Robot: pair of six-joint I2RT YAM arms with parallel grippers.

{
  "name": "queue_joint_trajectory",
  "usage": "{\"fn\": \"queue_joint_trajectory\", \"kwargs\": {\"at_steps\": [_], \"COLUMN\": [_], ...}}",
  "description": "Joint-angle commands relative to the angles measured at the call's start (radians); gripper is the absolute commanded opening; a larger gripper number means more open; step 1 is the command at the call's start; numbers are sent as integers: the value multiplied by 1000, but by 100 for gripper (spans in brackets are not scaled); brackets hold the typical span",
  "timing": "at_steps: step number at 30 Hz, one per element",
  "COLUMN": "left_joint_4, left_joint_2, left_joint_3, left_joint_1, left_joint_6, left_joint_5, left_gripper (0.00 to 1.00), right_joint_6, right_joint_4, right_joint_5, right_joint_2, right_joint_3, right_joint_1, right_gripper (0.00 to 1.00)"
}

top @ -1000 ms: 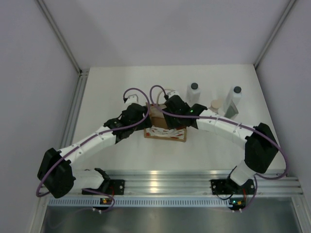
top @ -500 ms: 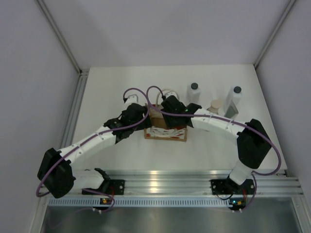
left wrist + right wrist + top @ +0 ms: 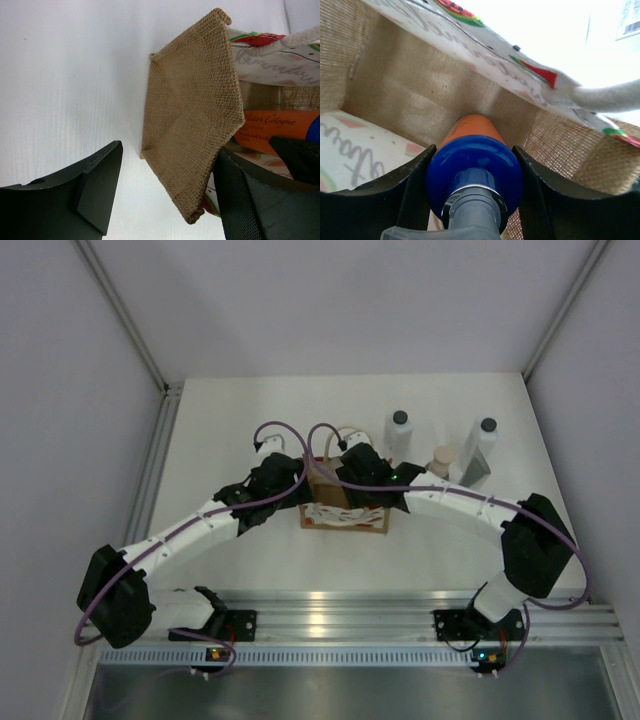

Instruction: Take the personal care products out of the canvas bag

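The canvas bag (image 3: pixel 345 512) stands upright at the table's middle, open side up. Inside it lies the orange bottle (image 3: pixel 470 127) with its blue top; it also shows in the left wrist view (image 3: pixel 280 125). My right gripper (image 3: pixel 474 150) is inside the bag (image 3: pixel 420 90), its fingers pressed on both sides of the blue top. My left gripper (image 3: pixel 170 160) is open and straddles the bag's burlap end wall (image 3: pixel 190 110); the left finger stands clear of the cloth. In the top view both grippers, left (image 3: pixel 303 480) and right (image 3: pixel 345 478), meet at the bag.
Two white bottles with dark caps (image 3: pixel 398 435) (image 3: pixel 482 450) and a grey-green bottle with a beige cap (image 3: pixel 443 460) stand upright on the table right of and behind the bag, close to the right forearm. The frame rail (image 3: pixel 320 615) runs along the near edge.
The right arm swung in and back while its gripper stayed at the bag. The bag shifted slightly right. The left arm has barely moved.
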Motion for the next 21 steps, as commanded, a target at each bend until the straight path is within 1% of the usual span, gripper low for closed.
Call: {"fn": "queue_joint_trajectory", "kwargs": {"at_steps": [1, 8, 13, 17, 21], "left_joint_4": [11, 9, 12, 11, 11], "left_joint_2": [-19, -14, -8, -17, -22], "left_joint_3": [26, 27, 27, 29, 36], "left_joint_1": [2, 2, 2, 2, 2], "left_joint_6": [8, 1, -4, -4, -3], "left_joint_5": [-27, -35, -30, -33, -26], "left_gripper": [74, 74, 74, 75, 77], "right_joint_6": [-48, -88, -93, -87, -88], "right_joint_4": [148, 140, 99, 66, 36], "right_joint_5": [34, 5, -20, -44, -52], "right_joint_2": [-101, -134, -149, -198, -243], "right_joint_3": [14, 68, 117, 141, 178], "right_joint_1": [9, 9, 10, 9, 9], "right_gripper": [0, 0, 0, 0, 0]}}
